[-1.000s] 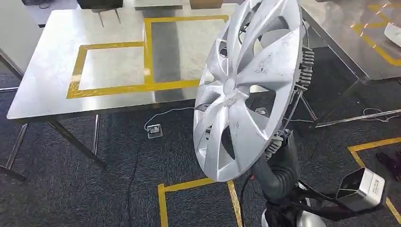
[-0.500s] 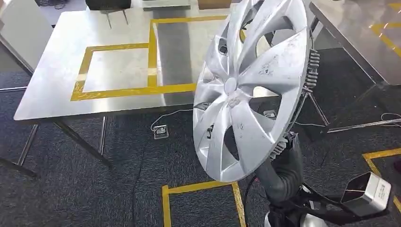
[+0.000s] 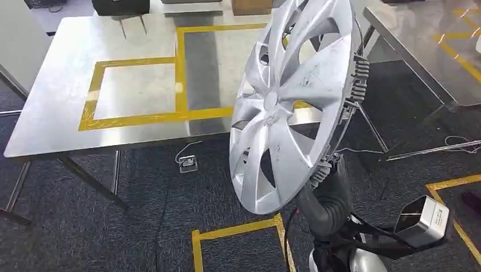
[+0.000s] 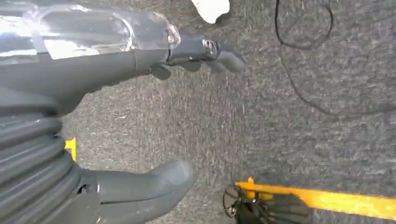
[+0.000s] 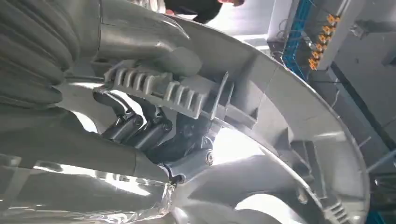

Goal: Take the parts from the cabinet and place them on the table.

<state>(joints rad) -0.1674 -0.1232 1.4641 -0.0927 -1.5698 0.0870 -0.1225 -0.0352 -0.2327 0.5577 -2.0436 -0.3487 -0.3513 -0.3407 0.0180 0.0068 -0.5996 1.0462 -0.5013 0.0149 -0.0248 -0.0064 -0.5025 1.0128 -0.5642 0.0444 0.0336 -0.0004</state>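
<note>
Holding up a big silver hubcap (image 3: 292, 105) on edge, right of centre in the head view, spoked face toward the camera, rim clips visible down its right side. Gripped at the lower rim by the right hand (image 3: 328, 170), which from up there is mostly hidden behind the cap, just a grey ribbed cover under the rim. Much clearer in the right wrist view: dark fingers (image 5: 140, 126) curled in through an opening behind the hubcap (image 5: 280, 140), thumb over the ribbed clip strip on the rim, so clamped firmly on the cap. Back side of the cap with its ribs and clips there too, only the rim clips of that from the head. Steel table (image 3: 51, 119) in the upper left of the head frame, yellow tape rectangles (image 3: 136, 85) on top, cap overlapping its right end in the picture but well above the dark carpet, not resting on anything. Second steel table (image 3: 420, 51) in the upper right corner. Floor socket (image 3: 188, 164) with a white cable on the carpet under the table edge, more yellow floor tape (image 3: 238, 229) bottom centre. Left hand (image 4: 140, 116) caught by the left wrist view, hanging over grey carpet: thumb and dark fingers spread apart, nothing between them. Also there, a yellow floor line (image 4: 327, 200) lower right, a thin black cable (image 4: 303, 70) looping across the upper right, and a white bit at the top edge, can't tell what.
</note>
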